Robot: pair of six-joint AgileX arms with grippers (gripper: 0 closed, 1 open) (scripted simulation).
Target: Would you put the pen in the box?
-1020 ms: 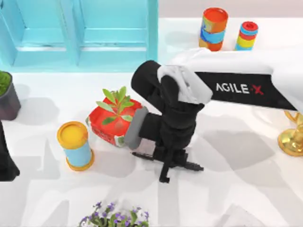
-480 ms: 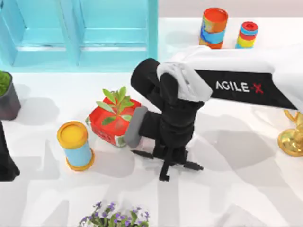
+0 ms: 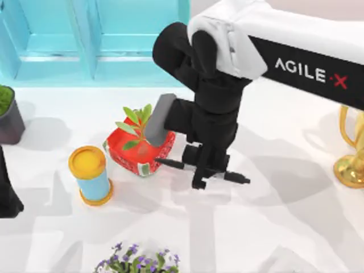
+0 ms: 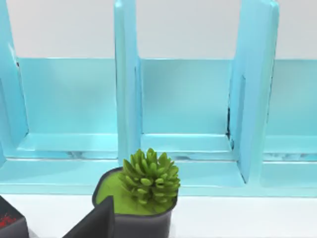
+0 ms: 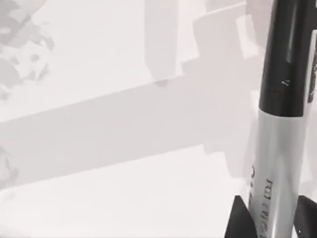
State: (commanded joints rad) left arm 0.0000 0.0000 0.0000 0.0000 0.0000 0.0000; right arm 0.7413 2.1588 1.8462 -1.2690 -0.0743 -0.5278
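The pen point(image 3: 238, 178), slim and black with a grey middle, hangs level above the table to the right of the red planter point(image 3: 132, 154). My right gripper point(image 3: 200, 174) is shut on its middle, pointing down. In the right wrist view the pen point(image 5: 280, 148) runs between the two dark fingertips point(image 5: 237, 220). The box point(image 3: 91, 45) is a light blue open crate with dividers at the back left, and the left wrist view faces the box point(image 4: 178, 99) head-on. My left arm point(image 3: 7, 196) is parked at the table's left edge, its gripper point(image 4: 54, 225) open.
A yellow-topped blue can point(image 3: 91, 175) stands left of the planter. A dark pot with a succulent point(image 3: 8, 116) sits at the far left, a flower bunch point(image 3: 136, 260) at the front edge, and a gold stand point(image 3: 351, 162) at the right.
My right arm has risen and drawn back toward the far side, taking the pen off the table. The pen now hangs higher, closer to the planter. The left arm has not moved.
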